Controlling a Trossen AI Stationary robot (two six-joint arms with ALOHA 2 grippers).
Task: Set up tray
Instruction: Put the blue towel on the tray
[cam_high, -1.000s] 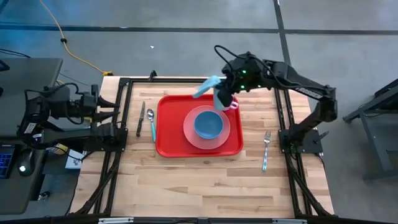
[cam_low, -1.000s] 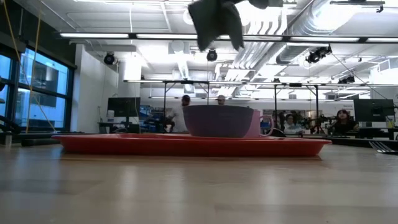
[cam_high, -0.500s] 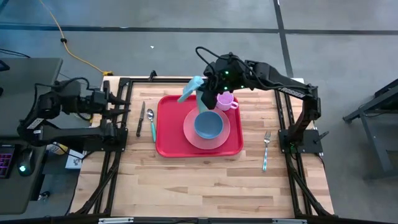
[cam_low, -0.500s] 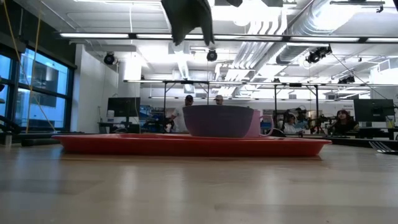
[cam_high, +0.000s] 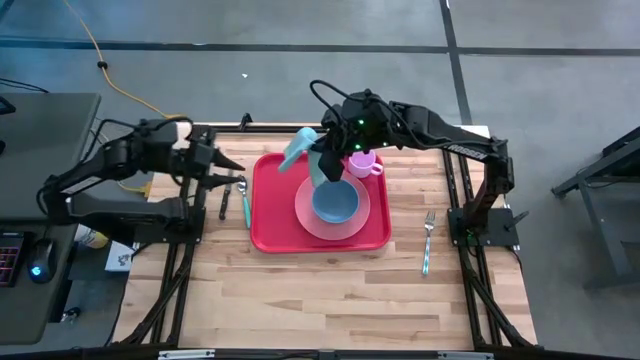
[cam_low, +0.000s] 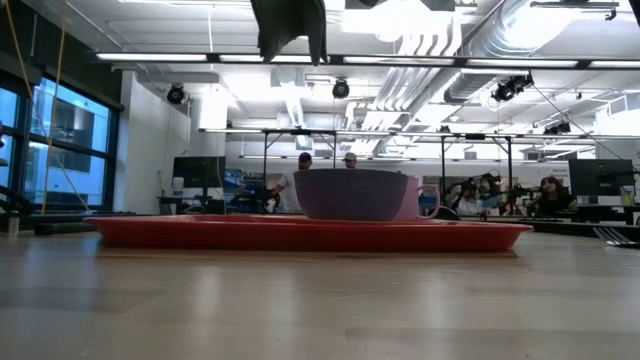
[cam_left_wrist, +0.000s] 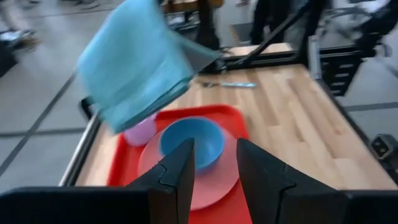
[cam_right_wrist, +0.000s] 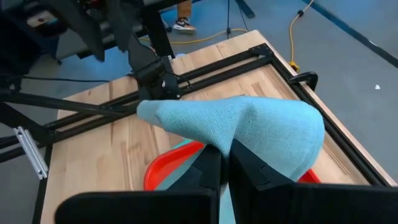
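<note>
Tray (cam_high: 270, 225): a red tray is set near the middle of the table (cam_high: 330, 290), long side across, so both arms can reach it; it is the landmark used below.
Plate (cam_high: 308, 215): a pink plate lies flat on the tray, toward its right half, as the base of a place setting.
Bowl (cam_high: 335, 200): a blue bowl is stacked on the plate, centred on it, so the setting is kept compact.
Cup (cam_high: 362, 164): a small pink cup stands on the tray's far right corner, just beside the plate, where a drink would be put.
Cloth (cam_high: 296, 150): a light blue cloth is held in the air above the tray's far edge, hanging folded; it is judged to be the napkin not yet laid down.
Right gripper (cam_high: 325, 165): its fingers are pressed together on the cloth, above the tray's far side; the pinch at the fold lets the cloth hang clear of the dishes.
Left gripper (cam_high: 232, 166): it is held beyond the tray's left side, near the far end of the cutlery, fingers (cam_left_wrist: 180, 171) slightly apart and empty, pointed toward the tray.
Knife (cam_high: 226, 190) and spoon (cam_high: 244, 198): both lie on the table just left of the tray, not yet on it.
Fork (cam_high: 428, 240): it lies on the table right of the tray, well apart.
Step judged: the cloth is to be placed on the tray's free left strip.
</note>
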